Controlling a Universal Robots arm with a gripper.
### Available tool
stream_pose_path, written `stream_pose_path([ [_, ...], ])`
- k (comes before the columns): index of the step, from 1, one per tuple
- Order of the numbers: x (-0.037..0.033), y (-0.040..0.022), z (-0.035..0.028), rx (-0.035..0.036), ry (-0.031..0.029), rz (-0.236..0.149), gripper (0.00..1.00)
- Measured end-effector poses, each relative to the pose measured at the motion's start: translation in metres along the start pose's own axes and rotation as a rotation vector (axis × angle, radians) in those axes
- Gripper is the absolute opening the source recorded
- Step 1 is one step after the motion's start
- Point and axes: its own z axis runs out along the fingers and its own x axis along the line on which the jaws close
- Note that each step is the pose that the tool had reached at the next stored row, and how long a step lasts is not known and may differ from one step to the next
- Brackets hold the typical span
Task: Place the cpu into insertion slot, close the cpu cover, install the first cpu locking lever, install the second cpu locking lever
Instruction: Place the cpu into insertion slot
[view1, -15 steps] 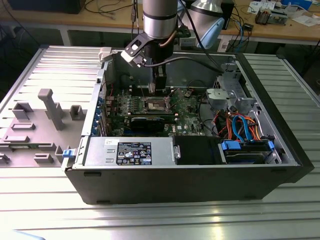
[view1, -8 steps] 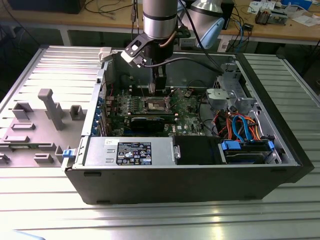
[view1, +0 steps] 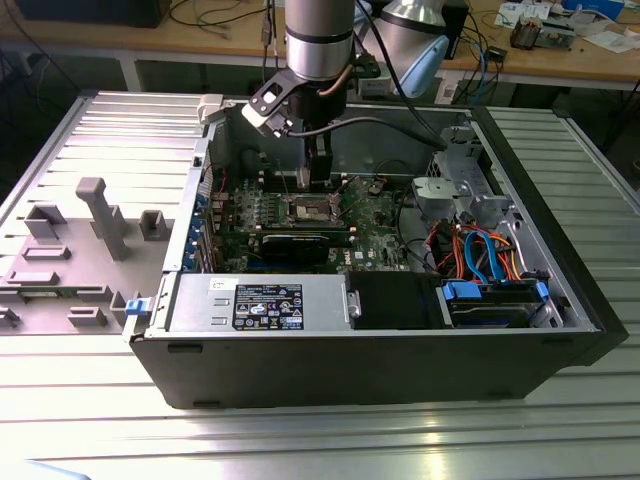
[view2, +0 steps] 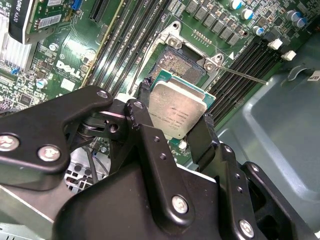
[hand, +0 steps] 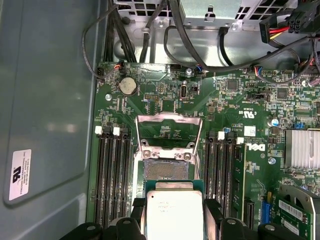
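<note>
Built as a silver-grey cylindrical arm (view1: 320, 35) with a pale blue joint cap (view1: 428, 58), seen in the exterior view. Fitted at the wrist with a white-and-black camera block (view1: 268, 105) and trailed by a black cable (view1: 380, 120). Ends, in the second wrist view, in a matte black gripper (view2: 175, 107): flat linkage plates, rounded corners, silver screws (view2: 180, 203) at the pivots, narrow black fingers (view2: 202, 137).

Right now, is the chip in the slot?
Out. The gripper holds the cpu above the empty slot, cover raised.
</note>
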Motion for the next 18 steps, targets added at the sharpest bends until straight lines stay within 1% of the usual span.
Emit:
stream_pose_path([
  [2,0.0000,-0.0003,0.0019,0.0000,0.0000,0.000,0.55],
  [6,0.0000,-0.0003,0.0025,0.0000,-0.0001,0.000,0.55],
  [8,-0.0002,-0.0018,0.0125,0.0000,0.0000,0.000,0.55],
  [18,-0.0001,-0.0020,0.0134,0.0000,-0.0004,0.000,0.55],
])
